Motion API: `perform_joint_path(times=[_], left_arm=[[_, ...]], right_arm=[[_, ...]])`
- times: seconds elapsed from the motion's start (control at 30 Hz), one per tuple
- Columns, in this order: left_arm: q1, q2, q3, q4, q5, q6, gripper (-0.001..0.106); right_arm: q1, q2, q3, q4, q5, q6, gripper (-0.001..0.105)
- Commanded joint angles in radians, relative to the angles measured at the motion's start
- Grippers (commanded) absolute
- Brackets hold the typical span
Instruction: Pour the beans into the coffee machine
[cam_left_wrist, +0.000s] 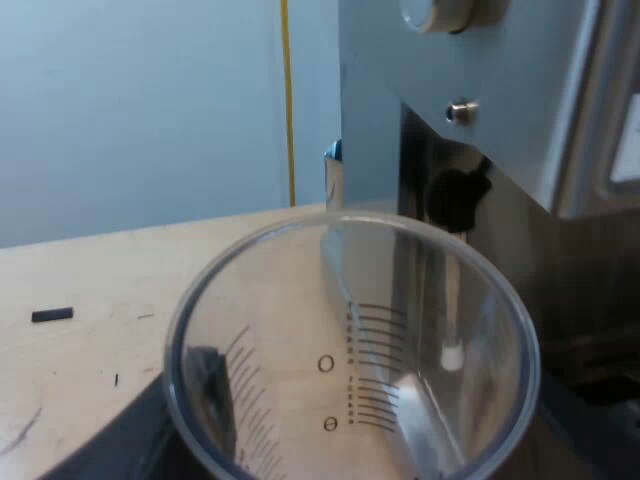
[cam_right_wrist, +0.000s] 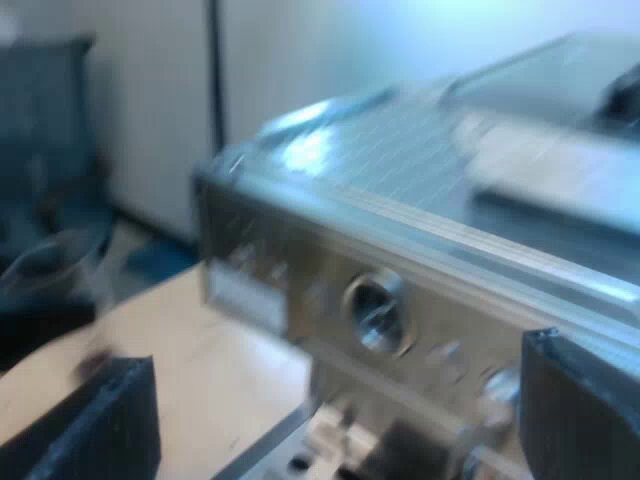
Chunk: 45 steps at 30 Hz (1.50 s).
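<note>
Left wrist view: left gripper (cam_left_wrist: 312, 410) is clamping the measuring glass (cam_left_wrist: 350, 340), with 1 dark finger (cam_left_wrist: 205, 385) showing through the clear wall and the rim facing the camera. The glass is sitting just beside the front of the espresso machine (cam_left_wrist: 520, 90), lower than its control panel, with the table (cam_left_wrist: 100, 290) lying behind it. I can't tell if it's carrying beans: the wall is reading clear and the bottom is hidden. A black knob (cam_left_wrist: 455, 195) is sticking out of the machine front just past the rim. A blue part (cam_left_wrist: 332, 152) is peeking out at the machine's edge; I can't tell what it is. Handling, my read: thin, stiff, clear wall, light even when loaded, slick, and likely cracking if squeezed hard or knocked on the steel. Gripping mid-wall below the rim is looking right, since it's keeping the lip free for the pour. Grip firm, not crushing, and tilt slowly, because beans are going to slide out in a rush. Right wrist view: right gripper (cam_right_wrist: 335, 355) is hanging open, its 2 black fingers (cam_right_wrist: 100, 420) spread wide and holding nothing. It's pointing at the machine's front panel and flat top, which are blurred.
</note>
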<state>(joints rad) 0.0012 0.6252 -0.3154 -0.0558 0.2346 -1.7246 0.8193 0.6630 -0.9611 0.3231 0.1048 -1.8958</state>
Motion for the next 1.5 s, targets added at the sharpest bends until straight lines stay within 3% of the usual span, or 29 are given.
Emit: perform_joint_path(times=[0.03,0.3,0.33,0.43,0.67,0.87,1.07,1.17,1.27,1.5], left_arm=[[-0.001,-0.069,-0.006,0.081,0.002,0.034,0.024],[-0.001,-0.162,-0.041,0.235,0.002,0.053,0.024],[-0.001,-0.188,-0.1,0.346,0.002,0.084,0.024],[-0.001,-0.189,-0.152,0.395,0.002,0.084,0.024],[-0.001,-0.189,-0.248,0.404,0.002,0.084,0.024],[-0.001,-0.177,-0.317,0.419,-0.04,0.084,0.024],[-0.002,-0.099,-0.382,0.465,-0.039,0.092,0.024],[-0.002,-0.037,-0.448,0.462,-0.037,0.093,0.024],[-0.007,0.018,-0.509,0.462,-0.037,0.141,0.024],[-0.006,0.132,-0.642,0.435,-0.039,0.143,0.024]], right_arm=[[0.0,-0.008,-0.01,-0.088,0.053,-0.006,0.079],[0.0,-0.008,-0.01,-0.245,0.123,-0.006,0.079],[0.0,-0.008,-0.01,-0.254,0.131,-0.006,0.079],[0.0,-0.008,-0.01,-0.251,0.131,-0.006,0.079],[0.0,-0.008,-0.01,-0.26,0.131,-0.006,0.079],[0.0,-0.008,-0.01,-0.275,0.169,-0.006,0.079],[0.0,-0.008,-0.01,-0.282,0.191,-0.013,0.079],[0.0,-0.008,-0.01,-0.295,0.191,-0.014,0.079],[0.0,-0.008,-0.01,-0.306,0.191,-0.014,0.079],[0.0,-0.008,-0.01,-0.323,0.191,-0.014,0.079]])
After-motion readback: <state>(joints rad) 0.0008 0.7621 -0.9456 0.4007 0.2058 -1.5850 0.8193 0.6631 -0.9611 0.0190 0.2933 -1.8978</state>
